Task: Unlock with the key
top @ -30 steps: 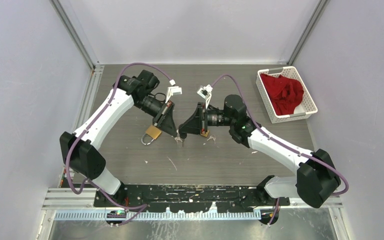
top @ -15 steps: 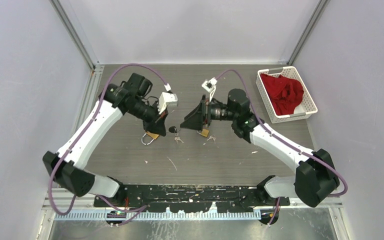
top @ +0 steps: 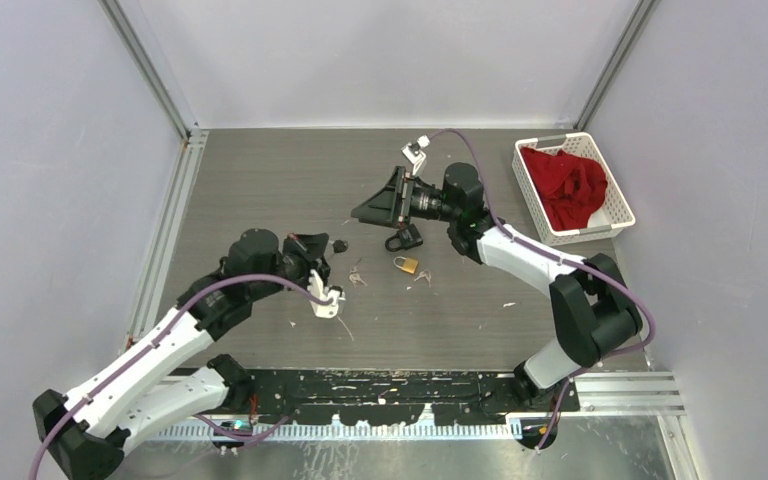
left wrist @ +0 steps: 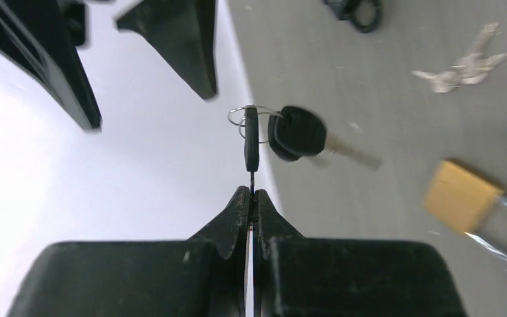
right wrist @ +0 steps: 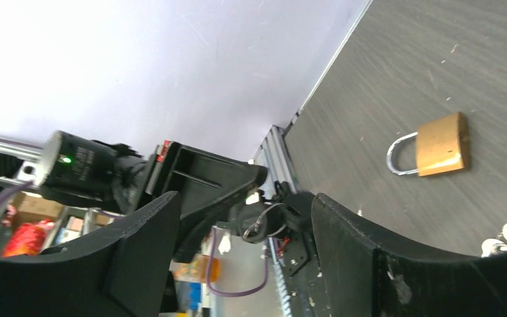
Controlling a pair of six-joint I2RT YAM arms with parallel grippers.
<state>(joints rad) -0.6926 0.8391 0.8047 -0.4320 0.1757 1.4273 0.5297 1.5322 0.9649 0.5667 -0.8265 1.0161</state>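
My left gripper [top: 326,254] [left wrist: 251,193] is shut on the blade of a black-headed key [left wrist: 252,140] [top: 340,244]. A second black-headed key [left wrist: 300,132] hangs from the same ring. On the table beside that gripper lies a brass padlock [left wrist: 461,195] [right wrist: 441,144] with a steel shackle. In the top view my left arm covers it. My right gripper [top: 362,213] [right wrist: 244,201] hangs open and empty farther back, pointing at the left gripper and its keys [right wrist: 264,221].
A small brass padlock [top: 406,265] and a black padlock [top: 403,238] [left wrist: 356,6] lie mid-table. Loose silver keys [top: 357,275] [left wrist: 465,66] lie between the arms. A white basket [top: 527,190] with red cloth [top: 572,188] stands at the far right.
The two grippers met over the table. The right one opened and drew back. The left arm swung toward the near left, still gripping the key.
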